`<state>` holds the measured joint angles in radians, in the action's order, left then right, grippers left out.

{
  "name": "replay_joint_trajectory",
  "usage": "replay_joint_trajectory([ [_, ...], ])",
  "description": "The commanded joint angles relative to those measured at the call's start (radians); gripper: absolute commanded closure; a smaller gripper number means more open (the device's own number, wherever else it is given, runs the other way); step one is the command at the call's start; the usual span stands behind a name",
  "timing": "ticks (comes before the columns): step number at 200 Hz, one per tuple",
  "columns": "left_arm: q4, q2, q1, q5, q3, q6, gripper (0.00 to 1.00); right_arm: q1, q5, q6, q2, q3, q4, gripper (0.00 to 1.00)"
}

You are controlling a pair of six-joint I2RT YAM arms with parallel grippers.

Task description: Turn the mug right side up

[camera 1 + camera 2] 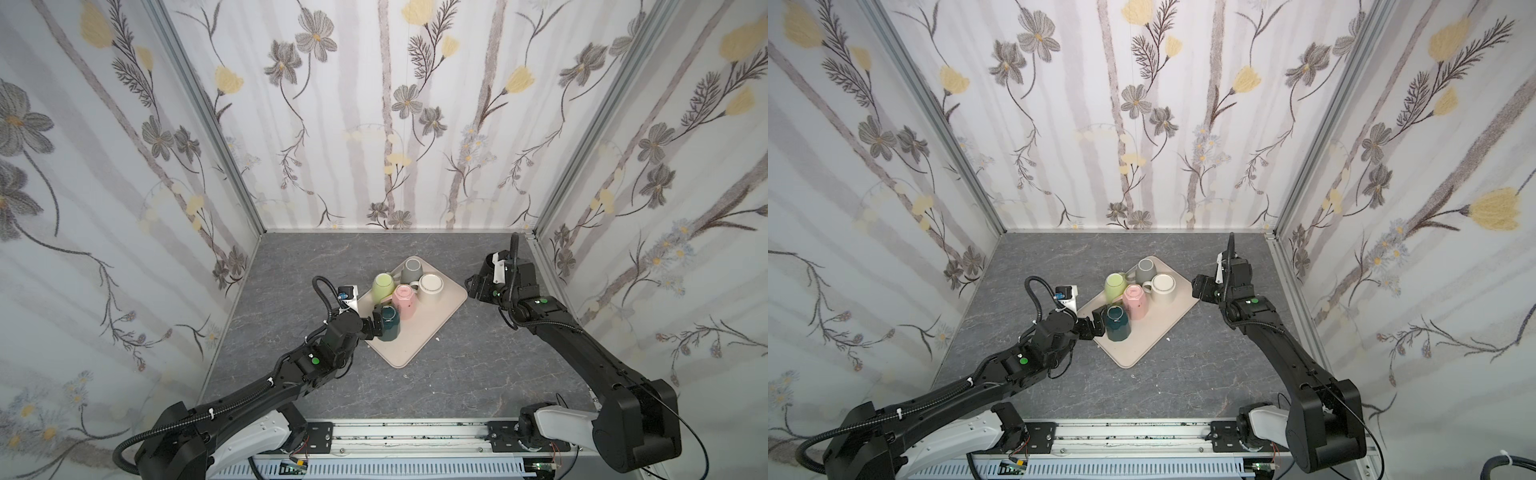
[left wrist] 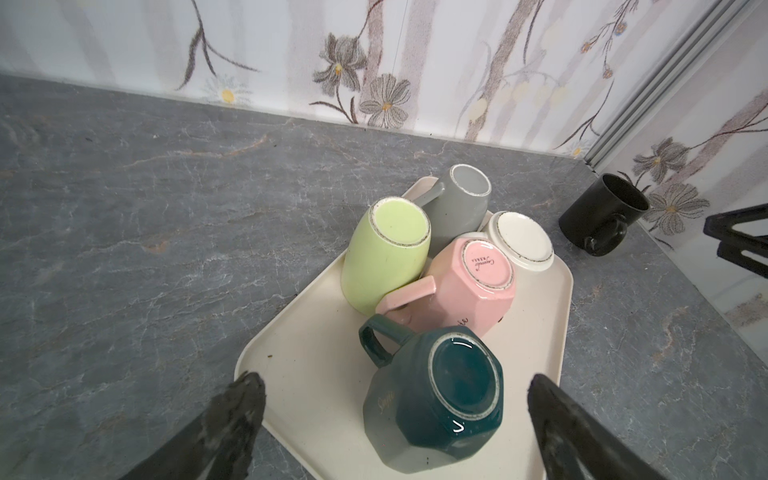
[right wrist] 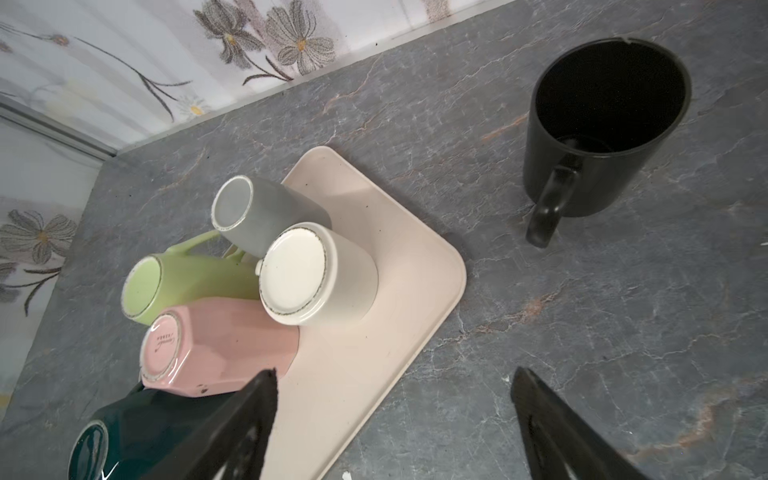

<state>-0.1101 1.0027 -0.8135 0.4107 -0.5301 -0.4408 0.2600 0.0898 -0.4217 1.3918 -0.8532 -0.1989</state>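
Teal mug [image 2: 432, 395] stands inverted at the tray's [image 2: 291, 374] left edge, base up, axis vertical, handle nearest the pink mug [image 2: 469, 291]. Left fingers [image 2: 237, 415] gape wide either side, gripping nothing. Gold script on the mug's side is unreadable. Black mug [image 3: 615, 174] sits upright on the worktop [image 3: 623, 311], right; right fingers [image 3: 249, 415] spread, empty.

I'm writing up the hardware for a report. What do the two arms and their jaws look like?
Both the left arm and right arm are matte black with a white shell segment near the base. Each carries a round green sticker and black ribbed cable conduit looped at the wrist. The jaws are black, tapered and rough-surfaced.
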Motion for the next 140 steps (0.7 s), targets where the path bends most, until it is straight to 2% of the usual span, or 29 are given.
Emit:
replay_joint_trajectory([
  [1,0.1,0.036,0.0,-0.028,-0.052,-0.065,0.0,0.052,-0.016,0.01,-0.023,0.042,0.159,0.08],
  [26,0.256,0.104,-0.009,-0.044,-0.149,-0.104,0.0,0.067,0.087,-0.008,-0.047,0.15,0.292,0.05],
  [54,0.276,0.156,-0.029,-0.095,-0.182,-0.13,0.0,0.067,0.171,-0.036,-0.082,0.244,0.381,0.0],
  [83,0.222,0.195,-0.042,-0.168,-0.182,-0.116,0.0,0.066,0.192,-0.048,-0.118,0.293,0.384,0.0],
  [140,0.256,0.165,-0.048,-0.126,-0.166,-0.121,0.0,0.068,0.234,-0.041,-0.111,0.315,0.415,0.0],
])
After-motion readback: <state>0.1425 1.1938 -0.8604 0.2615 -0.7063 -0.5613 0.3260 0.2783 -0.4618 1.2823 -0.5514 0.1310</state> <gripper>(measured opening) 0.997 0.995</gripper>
